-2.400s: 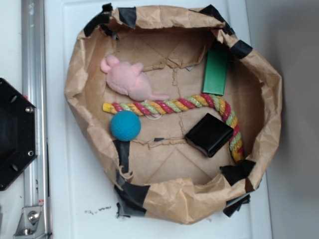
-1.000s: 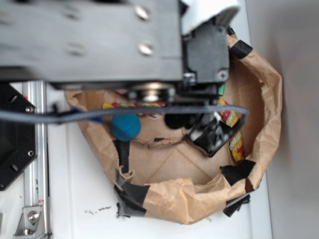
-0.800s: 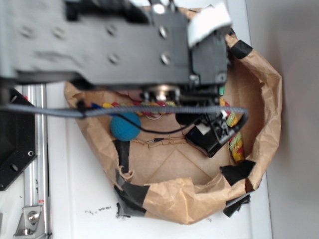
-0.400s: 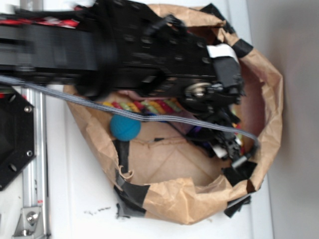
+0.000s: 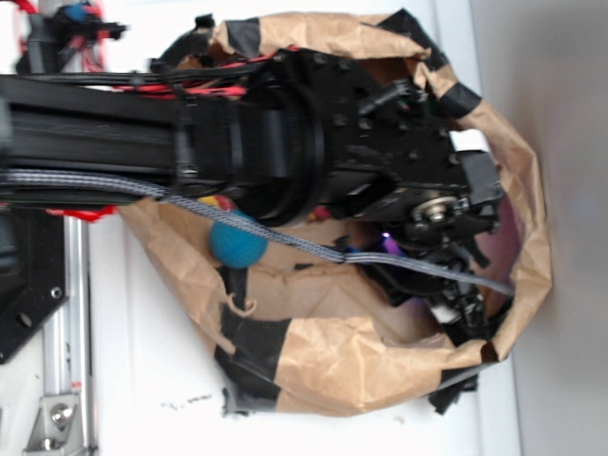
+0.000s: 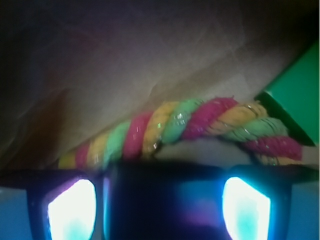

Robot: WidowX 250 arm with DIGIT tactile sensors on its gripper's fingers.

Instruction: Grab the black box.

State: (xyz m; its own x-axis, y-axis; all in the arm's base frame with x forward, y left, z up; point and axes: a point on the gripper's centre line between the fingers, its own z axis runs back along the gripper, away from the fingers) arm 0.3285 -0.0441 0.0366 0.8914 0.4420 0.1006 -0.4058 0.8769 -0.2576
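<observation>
Black glossy slab fills the bottom centre of the wrist view: the black box [image 6: 162,200], sitting directly between the two fingers [image 6: 70,210], which glow white-cyan at either side of it. Each lit pad is just beside a box edge; contact vs. small gap can't be resolved because of glare. Jaws are spread to about box width, so not closed on themselves; whether they're actually clamping the box I can't tell.

Landmark = rope toy [image 6: 185,127] (red/yellow/green twist). The box lies just on the near side of it, close to the rope or touching it. Green block [image 6: 292,92] sits beyond the rope's right end, tilted, upper right. Brown paper behind all of it.

Exterior view: arm covers most of the paper bag [image 5: 332,366]; gripper [image 5: 446,290] is down inside it at the lower right. The box is mostly hidden there, only dark shapes under the wrist. Teal ball [image 5: 237,242] lies left of the gripper, well apart.

No readable writing, brands or labels in either view.
</observation>
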